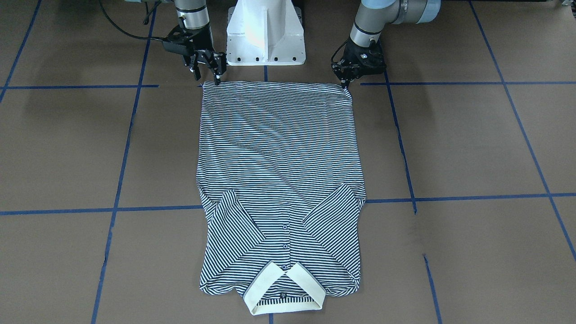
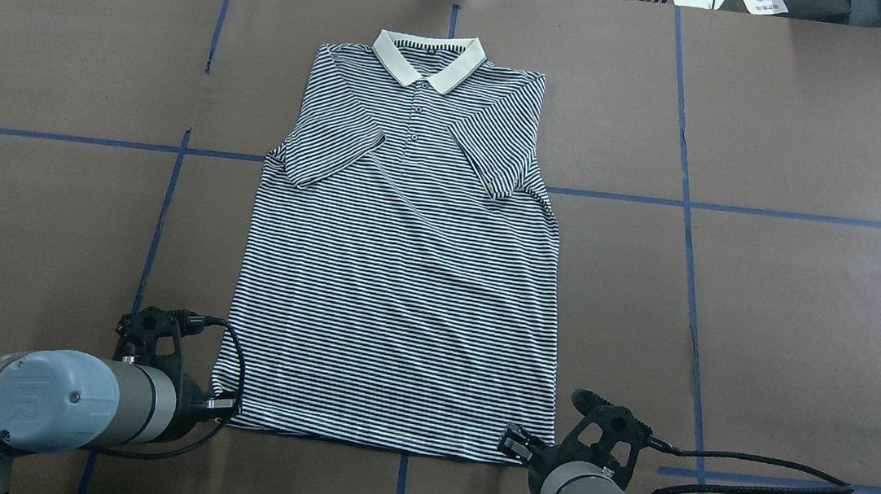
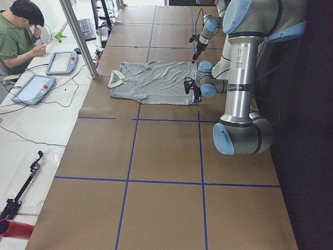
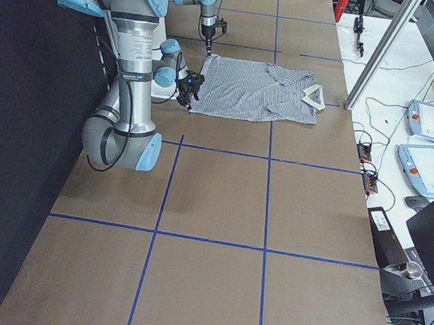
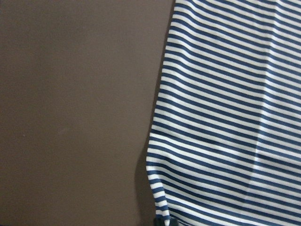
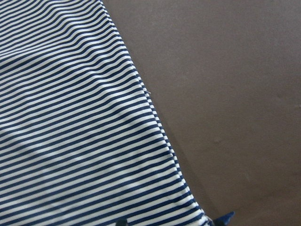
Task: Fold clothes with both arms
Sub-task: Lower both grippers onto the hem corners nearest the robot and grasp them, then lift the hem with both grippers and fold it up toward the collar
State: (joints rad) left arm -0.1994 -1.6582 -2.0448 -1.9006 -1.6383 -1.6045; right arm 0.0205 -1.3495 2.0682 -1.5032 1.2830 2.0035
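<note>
Polo shirt (image 1: 279,148) flat on table (image 1: 450,148), sleeves folded in. Right fingers (image 1: 217,72) parted, straddling hem corner, upper left. Left fingers (image 1: 345,82) at upper-right hem corner, closed on it.

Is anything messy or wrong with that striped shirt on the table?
Nothing stands out. The polo shirt lies flat and face up, with its sleeves folded in over the chest and only soft creases across the body. The right end effector and left end effector sit at the hem's two corners.
</note>
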